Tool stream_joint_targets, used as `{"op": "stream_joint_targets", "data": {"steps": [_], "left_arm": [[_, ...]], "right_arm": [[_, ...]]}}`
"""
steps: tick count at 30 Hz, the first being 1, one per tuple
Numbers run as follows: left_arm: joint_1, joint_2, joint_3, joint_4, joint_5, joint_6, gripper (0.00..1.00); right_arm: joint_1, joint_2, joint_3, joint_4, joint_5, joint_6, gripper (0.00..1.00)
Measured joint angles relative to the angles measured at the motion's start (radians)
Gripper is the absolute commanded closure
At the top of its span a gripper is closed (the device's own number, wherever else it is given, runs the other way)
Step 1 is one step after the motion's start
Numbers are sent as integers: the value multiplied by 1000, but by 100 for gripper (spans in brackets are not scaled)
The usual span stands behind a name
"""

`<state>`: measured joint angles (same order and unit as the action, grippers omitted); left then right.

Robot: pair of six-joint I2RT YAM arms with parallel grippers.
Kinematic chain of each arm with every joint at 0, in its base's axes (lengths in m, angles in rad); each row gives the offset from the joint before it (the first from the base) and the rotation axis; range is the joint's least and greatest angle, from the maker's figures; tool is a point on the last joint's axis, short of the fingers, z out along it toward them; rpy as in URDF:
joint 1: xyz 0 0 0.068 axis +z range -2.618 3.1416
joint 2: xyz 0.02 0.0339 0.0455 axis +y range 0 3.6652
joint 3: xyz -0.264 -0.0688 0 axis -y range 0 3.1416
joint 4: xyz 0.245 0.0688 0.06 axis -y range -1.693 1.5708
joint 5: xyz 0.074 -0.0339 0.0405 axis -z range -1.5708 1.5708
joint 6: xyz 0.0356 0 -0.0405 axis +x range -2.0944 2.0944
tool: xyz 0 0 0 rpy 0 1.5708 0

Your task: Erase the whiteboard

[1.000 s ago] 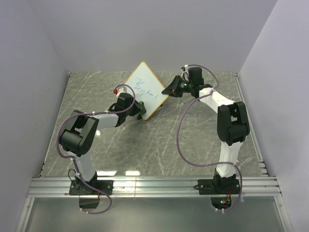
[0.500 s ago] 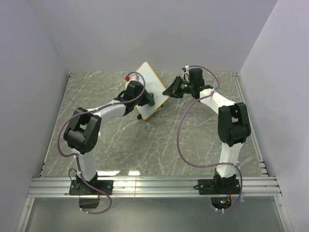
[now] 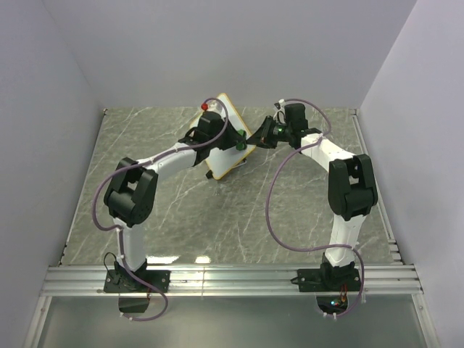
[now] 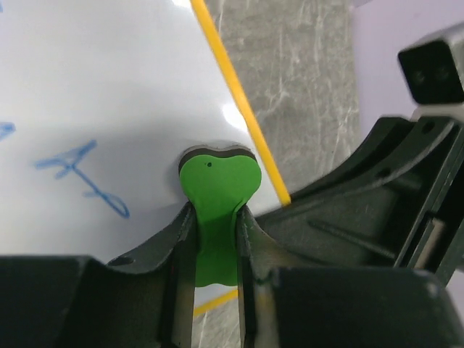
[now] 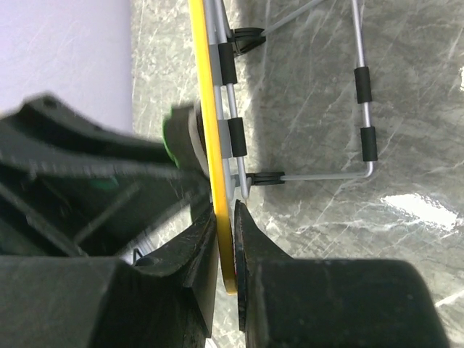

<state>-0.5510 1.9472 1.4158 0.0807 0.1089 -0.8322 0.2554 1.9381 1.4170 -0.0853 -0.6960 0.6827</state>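
The whiteboard [image 3: 222,158] stands tilted at the back middle of the table, mostly hidden behind my left arm in the top view. In the left wrist view its white face [image 4: 94,87] carries blue scribbles, with a yellow frame along the right edge. My left gripper [image 3: 235,144] is shut on a small green eraser [image 4: 216,210], whose head presses flat against the board near its right edge. My right gripper [image 5: 226,239] is shut on the board's yellow frame edge [image 5: 210,109], holding it from the right. The board's wire stand [image 5: 362,101] shows behind it.
The grey marble table [image 3: 239,217] lies inside white walls on three sides. A metal rail [image 3: 232,279] runs along the near edge. My right gripper's black body [image 4: 406,188] sits close to the right of the eraser.
My left gripper has swept the green eraser up and to the right across the board, from its lower left part to near its right edge. The right gripper has kept hold of the frame.
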Motion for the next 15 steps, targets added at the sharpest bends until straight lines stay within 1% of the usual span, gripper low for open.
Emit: {"op": "stream_joint_targets", "data": {"steps": [4,6,11,15], "left_arm": [[64,44,38,26,58,-2,100],[114,76,45,40,79,-3,100],[228,157,45,41,95,-6,100],[252,171,22,60,90,-7,100]], "right_arm": [[0,-1,0,-10,-16,-2,100],[1,-5,0,-30,-27,-11,100],[10,-23,0,-88,-35,-36,100],[13,-27,2,-107,-37,-45,100]]}}
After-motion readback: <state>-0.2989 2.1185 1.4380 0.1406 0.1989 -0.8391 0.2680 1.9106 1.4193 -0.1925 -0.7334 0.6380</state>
